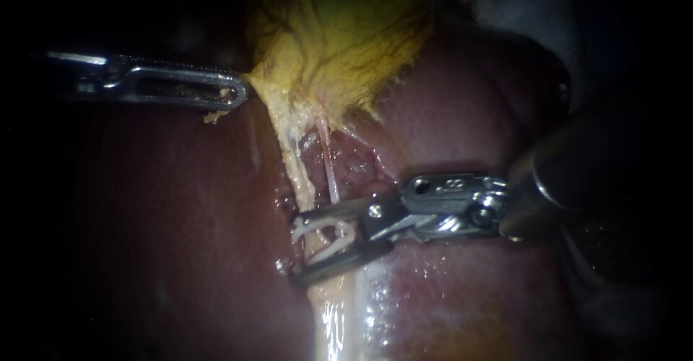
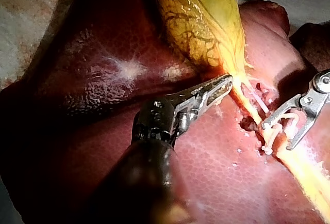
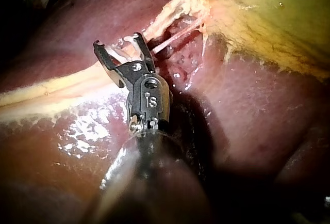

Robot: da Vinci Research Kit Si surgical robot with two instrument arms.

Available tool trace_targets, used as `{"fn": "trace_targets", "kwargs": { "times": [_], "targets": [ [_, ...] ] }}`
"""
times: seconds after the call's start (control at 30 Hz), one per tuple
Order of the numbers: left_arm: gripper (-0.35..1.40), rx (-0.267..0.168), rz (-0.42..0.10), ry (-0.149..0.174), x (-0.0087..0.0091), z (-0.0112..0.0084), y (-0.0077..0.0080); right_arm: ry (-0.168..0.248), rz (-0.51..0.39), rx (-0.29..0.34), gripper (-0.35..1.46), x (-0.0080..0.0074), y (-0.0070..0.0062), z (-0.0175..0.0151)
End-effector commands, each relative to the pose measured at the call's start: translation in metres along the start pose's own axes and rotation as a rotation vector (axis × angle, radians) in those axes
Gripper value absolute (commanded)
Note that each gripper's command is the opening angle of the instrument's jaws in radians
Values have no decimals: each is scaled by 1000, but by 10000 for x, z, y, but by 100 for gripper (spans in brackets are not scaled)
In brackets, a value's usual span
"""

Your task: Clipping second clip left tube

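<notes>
The right instrument (image 1: pixel 297 248) comes in across the liver (image 1: pixel 180 224). Its jaws stand apart, both across the front of the left tube (image 1: pixel 294 170), and between them sits a white clip (image 1: pixel 339 232) that touches both jaws. The tube is a pale yellow cord running from the narrow end of the gallbladder (image 1: pixel 339 36) down over the liver, and it passes behind both jaws and shows through the gap between them. A thinner pink tube (image 1: pixel 328 170) lies just beside it and ends near the upper jaw.

In the right wrist view the right instrument (image 3: pixel 117 41) has its two tips spread over the left tube (image 3: pixel 62 87).

The left instrument (image 1: pixel 234 95) has its jaws closed together on the yellow edge of the gallbladder's narrow end. The left wrist view shows the same pinch (image 2: pixel 224 83), with the right instrument (image 2: pixel 277 136) well ahead of it, across the tube.
</notes>
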Motion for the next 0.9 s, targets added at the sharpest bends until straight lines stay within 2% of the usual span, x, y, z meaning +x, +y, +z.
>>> {"fn": "trace_targets", "kwargs": {
  "times": [0.03, 0.23, 0.5, 0.6, 0.73, 0.9],
  "targets": [
    [-35, 0, 0, 0, 0, 0, 0, -1, -1, 2, 50, -2, 3, -2],
    [-35, 0, 0, 0, 0, -1, 0, -4, 10, 2, 50, -13, 24, -8],
    [-35, 0, 0, 0, 0, -1, 0, -8, 48, -11, 50, -28, 50, 5],
    [-35, 0, 0, 0, 0, 0, 0, -7, 53, -15, 50, -29, 57, 11],
    [-35, 0, 0, 0, 0, 0, 0, 9, 72, -13, 49, -27, 60, 21],
    [-35, -2, 0, -1, 1, 2, -1, 67, 87, 26, 50, -22, 54, 32]
  ]
}}
